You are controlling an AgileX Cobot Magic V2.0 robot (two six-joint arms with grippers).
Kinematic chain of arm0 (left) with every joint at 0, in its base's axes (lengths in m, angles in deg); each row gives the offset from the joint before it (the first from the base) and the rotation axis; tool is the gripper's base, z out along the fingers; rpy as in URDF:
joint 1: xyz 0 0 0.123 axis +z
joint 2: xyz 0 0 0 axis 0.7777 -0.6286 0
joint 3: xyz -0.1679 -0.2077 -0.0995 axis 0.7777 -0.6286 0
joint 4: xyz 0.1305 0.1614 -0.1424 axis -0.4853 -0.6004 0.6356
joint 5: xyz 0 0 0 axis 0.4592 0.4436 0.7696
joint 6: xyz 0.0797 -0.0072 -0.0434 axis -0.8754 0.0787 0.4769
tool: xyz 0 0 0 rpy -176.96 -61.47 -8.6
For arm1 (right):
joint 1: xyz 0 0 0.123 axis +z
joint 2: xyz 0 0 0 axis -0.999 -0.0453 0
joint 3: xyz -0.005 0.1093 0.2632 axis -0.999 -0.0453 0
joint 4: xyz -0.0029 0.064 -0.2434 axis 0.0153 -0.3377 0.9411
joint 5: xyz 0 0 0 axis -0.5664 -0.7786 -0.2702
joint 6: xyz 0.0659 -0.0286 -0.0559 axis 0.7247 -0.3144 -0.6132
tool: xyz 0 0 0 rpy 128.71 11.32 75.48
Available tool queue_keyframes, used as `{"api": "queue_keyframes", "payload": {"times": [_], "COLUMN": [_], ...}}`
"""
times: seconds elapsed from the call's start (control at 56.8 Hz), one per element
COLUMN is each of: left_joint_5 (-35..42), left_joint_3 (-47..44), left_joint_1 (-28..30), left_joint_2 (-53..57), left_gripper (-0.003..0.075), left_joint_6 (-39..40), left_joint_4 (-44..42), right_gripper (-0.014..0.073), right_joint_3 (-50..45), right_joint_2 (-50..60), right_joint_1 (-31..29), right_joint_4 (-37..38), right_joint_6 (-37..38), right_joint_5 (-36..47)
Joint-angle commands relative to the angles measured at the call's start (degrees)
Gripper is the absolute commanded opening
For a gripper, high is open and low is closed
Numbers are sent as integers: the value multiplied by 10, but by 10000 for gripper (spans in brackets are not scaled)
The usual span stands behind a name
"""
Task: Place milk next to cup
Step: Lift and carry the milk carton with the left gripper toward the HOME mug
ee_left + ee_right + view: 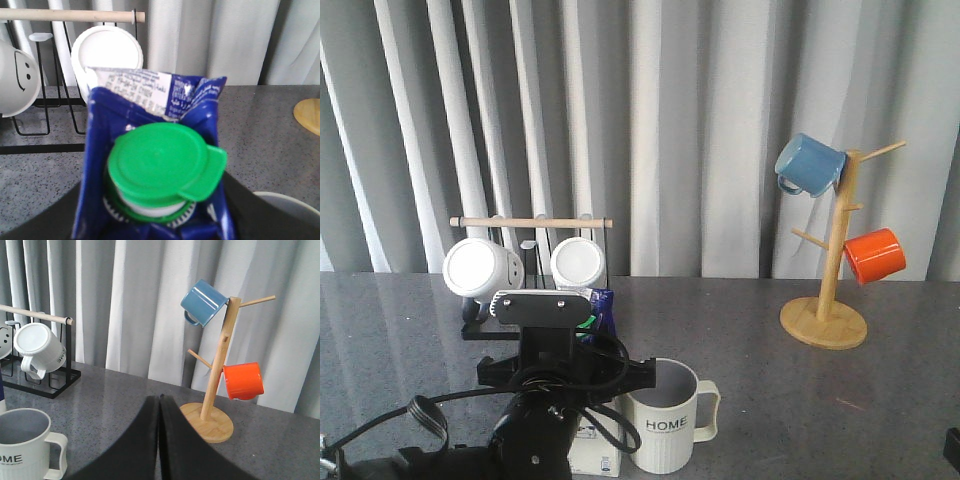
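Left arm: black wrist and left gripper (582,400) fill the lower left of the front view, nearest the camera; cables loop over the housing.
Left gripper state: jaws sit on either side of the milk (155,165), dark fingers (45,220) at both flanks of the carton; contact looks closed on it, though the pads themselves are hidden.
Milk: upright between the left jaws; green cap (162,167) and blue gable top face the wrist camera; carton base shows below the gripper in the front view (595,450), at table level, whether touching cannot be told.
Cup: ribbed "HOME" mug (668,418) stands just beside the left gripper, on its right, handle pointing away from it; its rim shows at the corner of the left wrist view.
Right gripper: fingers (145,440) pressed together, nothing between them (159,440); cup lies to its left, near.
Mug tree: wooden stand (825,320) ahead of the right gripper, blue mug (808,165) high, orange mug (873,255) lower.
Rack: black wire rack (490,330) with wooden bar, beyond the left gripper, carrying two white mugs (478,268).
Table: grey speckled top (740,320).
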Motion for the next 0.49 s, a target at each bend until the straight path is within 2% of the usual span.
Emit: {"api": "queue_keyframes", "payload": {"times": [0.0,0.475], "left_joint_5": [22,22], "left_joint_3": [13,13], "left_joint_1": [-2,-2], "left_joint_2": [15,15], "left_gripper": [-4,3], "left_joint_6": [2,2], "left_joint_4": [-8,-3], "right_gripper": [-8,-8], "right_joint_3": [16,16], "right_joint_2": [2,2], "right_joint_1": [-3,-3], "right_joint_4": [6,6], "right_joint_6": [-4,-4], "right_joint_5": [41,41]}}
